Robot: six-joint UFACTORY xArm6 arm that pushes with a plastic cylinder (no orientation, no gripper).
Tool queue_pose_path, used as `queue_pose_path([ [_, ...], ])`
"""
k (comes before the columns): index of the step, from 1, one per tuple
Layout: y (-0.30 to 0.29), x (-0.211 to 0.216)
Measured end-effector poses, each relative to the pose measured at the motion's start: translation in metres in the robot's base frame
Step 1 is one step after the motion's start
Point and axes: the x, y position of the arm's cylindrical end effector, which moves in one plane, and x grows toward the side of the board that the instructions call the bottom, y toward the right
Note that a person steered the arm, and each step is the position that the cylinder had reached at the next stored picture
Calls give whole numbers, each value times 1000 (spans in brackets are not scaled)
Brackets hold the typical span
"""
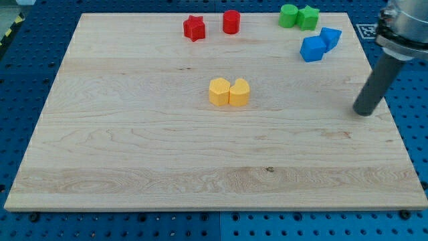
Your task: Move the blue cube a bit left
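The blue cube sits near the view's top right on the wooden board, touching a second, smaller blue block at its upper right. My tip rests on the board at the view's right, well below and to the right of both blue blocks, apart from them.
A red star and a red cylinder stand at the top middle. Two green blocks touch at the top right, just above the blue ones. Two yellow blocks touch at the board's middle.
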Motion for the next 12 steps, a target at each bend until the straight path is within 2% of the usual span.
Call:
queue_pose_path([
  [1, 26, -18],
  [4, 58, -159],
  [5, 36, -203],
  [7, -45, -209],
  [9, -45, -165],
  [11, -57, -152],
  [12, -86, -149],
])
